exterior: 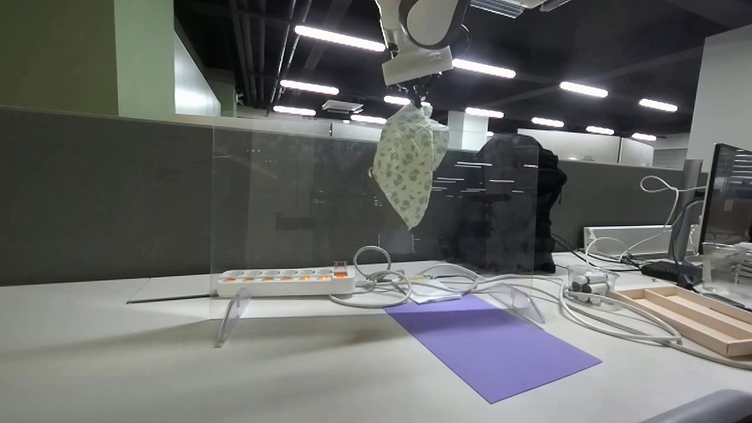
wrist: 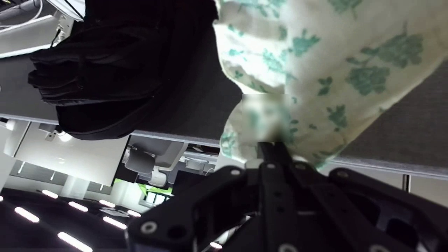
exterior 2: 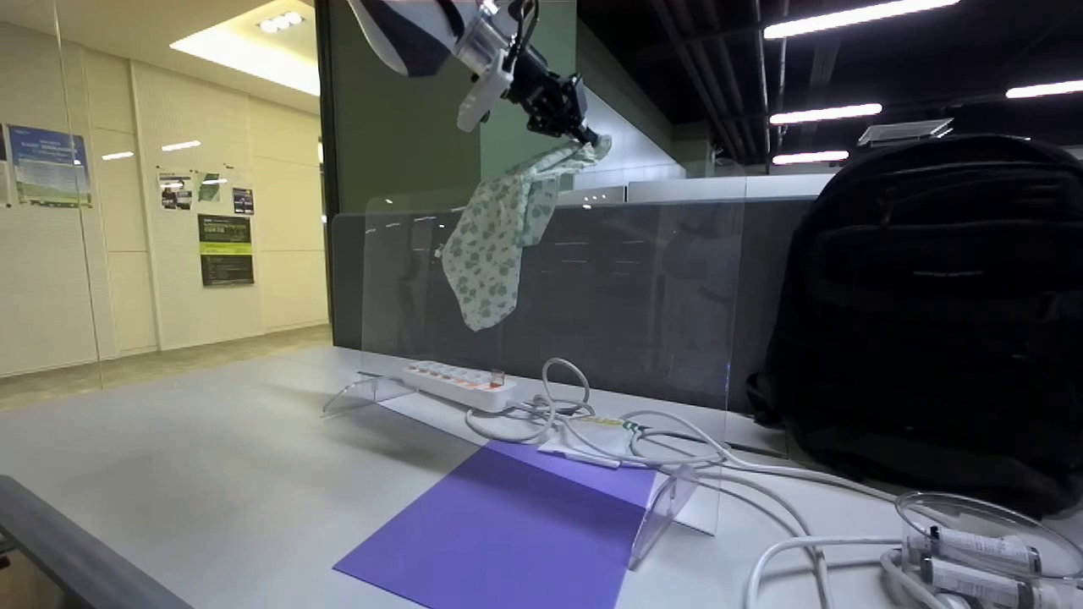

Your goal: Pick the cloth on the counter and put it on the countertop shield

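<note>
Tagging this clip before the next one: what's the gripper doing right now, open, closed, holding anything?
Gripper: closed, holding the cloth, which hangs down from it in both exterior views.

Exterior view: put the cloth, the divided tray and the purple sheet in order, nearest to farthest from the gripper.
1. Cloth: nearest, pinched by the gripper and hanging below it.
2. Purple sheet: flat on the counter, lower and slightly right of the gripper.
3. Divided tray: farthest, on the counter at the picture's right edge.
</note>
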Controlling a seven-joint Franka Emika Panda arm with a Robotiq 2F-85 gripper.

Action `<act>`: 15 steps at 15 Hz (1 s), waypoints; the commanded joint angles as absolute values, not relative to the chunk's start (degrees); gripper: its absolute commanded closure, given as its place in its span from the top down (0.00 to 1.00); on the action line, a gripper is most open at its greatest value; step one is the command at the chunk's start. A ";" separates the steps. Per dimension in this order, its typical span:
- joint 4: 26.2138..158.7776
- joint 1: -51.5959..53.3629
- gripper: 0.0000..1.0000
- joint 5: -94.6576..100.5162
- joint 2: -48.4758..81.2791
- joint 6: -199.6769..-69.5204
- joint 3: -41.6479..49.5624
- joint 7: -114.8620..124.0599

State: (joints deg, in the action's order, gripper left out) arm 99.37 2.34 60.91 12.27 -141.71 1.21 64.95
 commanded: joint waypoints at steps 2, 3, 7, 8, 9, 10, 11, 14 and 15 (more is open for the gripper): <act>96.25 3.67 0.28 62.66 15.80 -140.52 1.90 70.83; 96.19 3.78 0.33 62.00 16.01 -140.56 1.75 70.75; 95.44 5.12 0.60 61.60 15.95 -137.85 1.69 73.34; 95.00 5.65 0.68 61.89 15.87 -136.06 1.71 74.52; 94.50 6.08 0.74 62.16 15.88 -134.21 1.67 75.36; 94.07 6.38 0.82 61.44 15.90 -132.13 1.40 75.55; 93.61 6.58 0.88 61.17 16.03 -130.63 1.25 75.91; 92.84 7.04 1.00 60.53 16.26 -126.94 0.76 76.17; 92.77 7.07 1.00 59.98 16.26 -125.92 0.56 75.30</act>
State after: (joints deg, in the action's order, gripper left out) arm 94.91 6.67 61.09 15.38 -129.53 0.99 74.32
